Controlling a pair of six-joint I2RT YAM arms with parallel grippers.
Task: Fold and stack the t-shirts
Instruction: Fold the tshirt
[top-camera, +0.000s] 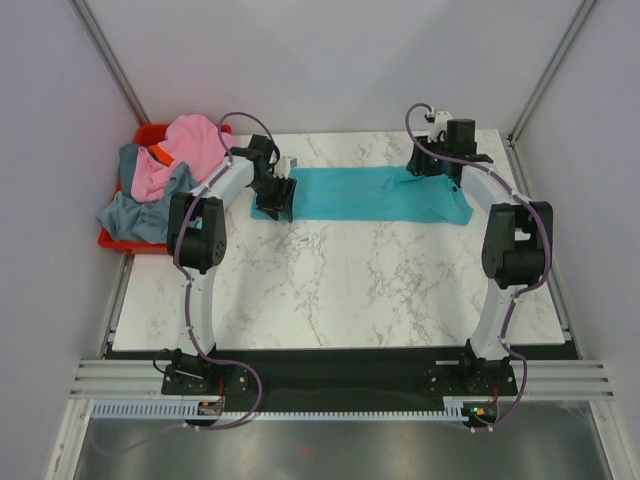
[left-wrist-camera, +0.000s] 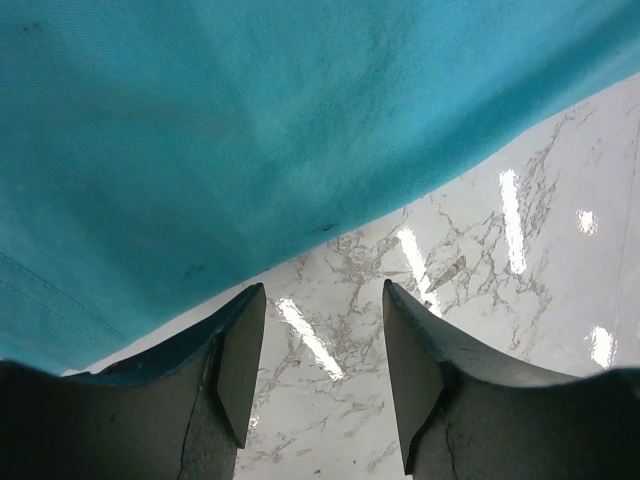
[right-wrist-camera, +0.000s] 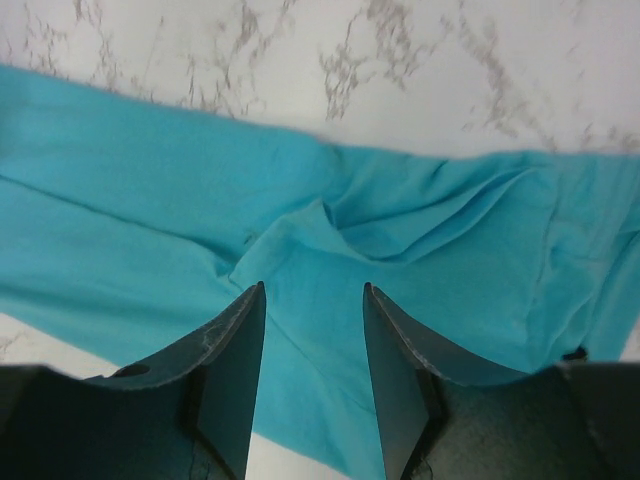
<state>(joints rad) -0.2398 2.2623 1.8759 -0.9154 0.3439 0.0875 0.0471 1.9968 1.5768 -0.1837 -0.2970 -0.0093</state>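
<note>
Left gripper (left-wrist-camera: 325, 350) jaws parted and empty, with bare marble table (left-wrist-camera: 480, 300) between them and the teal t-shirt (left-wrist-camera: 250, 130) edge just ahead. Right gripper (right-wrist-camera: 315, 360) jaws parted, empty, over a wrinkle at the other end. Shirt lies as a long band, left-right, jaw to jaw. Judged mid-fold; next, pinch an end and carry it across.

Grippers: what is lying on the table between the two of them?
The teal t-shirt, spread flat on the marble table, fills the stretch between the left gripper and the right gripper. The top view shows it.
</note>
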